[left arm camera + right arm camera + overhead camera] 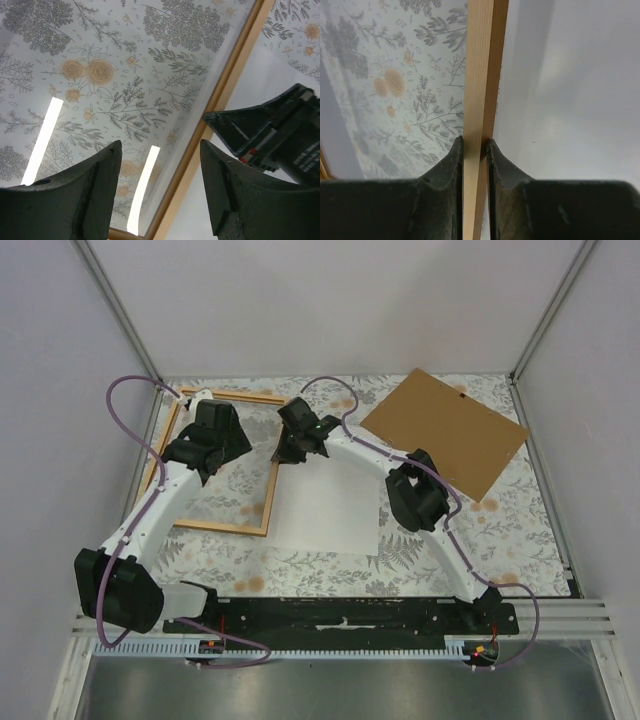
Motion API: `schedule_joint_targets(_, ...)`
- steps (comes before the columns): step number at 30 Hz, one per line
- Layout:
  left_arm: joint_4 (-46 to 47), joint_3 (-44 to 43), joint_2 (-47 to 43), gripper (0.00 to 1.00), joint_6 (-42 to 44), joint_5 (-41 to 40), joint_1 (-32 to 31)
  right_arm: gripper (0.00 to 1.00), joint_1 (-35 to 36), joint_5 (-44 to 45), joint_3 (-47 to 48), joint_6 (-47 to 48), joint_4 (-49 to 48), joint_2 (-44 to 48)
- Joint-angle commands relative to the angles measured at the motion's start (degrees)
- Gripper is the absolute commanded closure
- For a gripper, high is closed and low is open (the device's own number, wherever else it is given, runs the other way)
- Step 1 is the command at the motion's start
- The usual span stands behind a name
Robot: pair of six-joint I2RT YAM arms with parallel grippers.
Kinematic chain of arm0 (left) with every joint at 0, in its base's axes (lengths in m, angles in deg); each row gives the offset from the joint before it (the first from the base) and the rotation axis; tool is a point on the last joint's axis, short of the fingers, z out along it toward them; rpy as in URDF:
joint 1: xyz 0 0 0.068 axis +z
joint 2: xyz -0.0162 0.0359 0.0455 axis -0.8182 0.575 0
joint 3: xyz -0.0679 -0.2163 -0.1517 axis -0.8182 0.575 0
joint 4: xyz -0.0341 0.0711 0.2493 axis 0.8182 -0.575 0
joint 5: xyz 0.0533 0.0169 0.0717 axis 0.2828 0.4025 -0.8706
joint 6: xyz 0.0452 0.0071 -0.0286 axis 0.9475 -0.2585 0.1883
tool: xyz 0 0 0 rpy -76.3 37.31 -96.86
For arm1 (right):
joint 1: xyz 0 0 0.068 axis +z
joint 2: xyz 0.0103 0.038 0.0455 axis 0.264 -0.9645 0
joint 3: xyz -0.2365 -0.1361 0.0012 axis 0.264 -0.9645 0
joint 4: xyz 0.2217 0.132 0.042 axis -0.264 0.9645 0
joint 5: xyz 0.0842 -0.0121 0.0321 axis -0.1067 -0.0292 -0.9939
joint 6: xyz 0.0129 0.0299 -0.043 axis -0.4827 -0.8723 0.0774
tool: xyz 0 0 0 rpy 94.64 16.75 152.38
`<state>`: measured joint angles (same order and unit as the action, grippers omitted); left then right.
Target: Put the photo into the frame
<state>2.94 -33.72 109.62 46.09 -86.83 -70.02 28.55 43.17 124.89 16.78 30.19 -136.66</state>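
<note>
The thin light-brown wooden frame (222,528) lies at the left of the table. The photo (325,510) lies white side up just right of it, its left edge against the frame's right rail. My right gripper (293,447) is shut on that right rail; in the right wrist view the rail (480,75) runs between the fingers (475,142), with the white photo (570,100) to its right. My left gripper (228,432) hovers open and empty over the frame's inside. The left wrist view shows its spread jaws (160,150), the rail (225,85) and the right gripper (280,135).
The stiff brown backing board (445,430) lies at the back right on the floral tablecloth (330,565). Grey walls and metal posts enclose the table on three sides. Bright light strips reflect in the frame's pane (45,135).
</note>
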Motion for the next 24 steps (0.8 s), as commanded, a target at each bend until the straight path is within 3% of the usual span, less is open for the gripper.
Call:
schedule_joint_targets(1, 1.6, -1.7, -0.1, 0.3, 2.1, 0.2, 0.0, 1.0, 2.6, -0.9, 4.9, -7.1, -11.6, -2.6)
schedule_joint_targets(12, 2.3, 1.0, -0.2, 0.3, 3.1, 0.0, 0.1, 0.97, 3.4, 0.1, 3.3, -5.4, -13.6, -4.8)
schedule_joint_targets(18, 3.2, 1.5, 1.0, 0.3, 2.7, 0.9, 0.1, 0.53, 3.2, -0.7, -1.6, -1.0, -14.0, 0.7)
schedule_joint_targets(24, 4.0, 1.5, 1.8, 0.3, 2.2, 4.4, 0.2, 0.35, 0.7, -5.2, -1.7, 2.9, -12.0, 6.3)
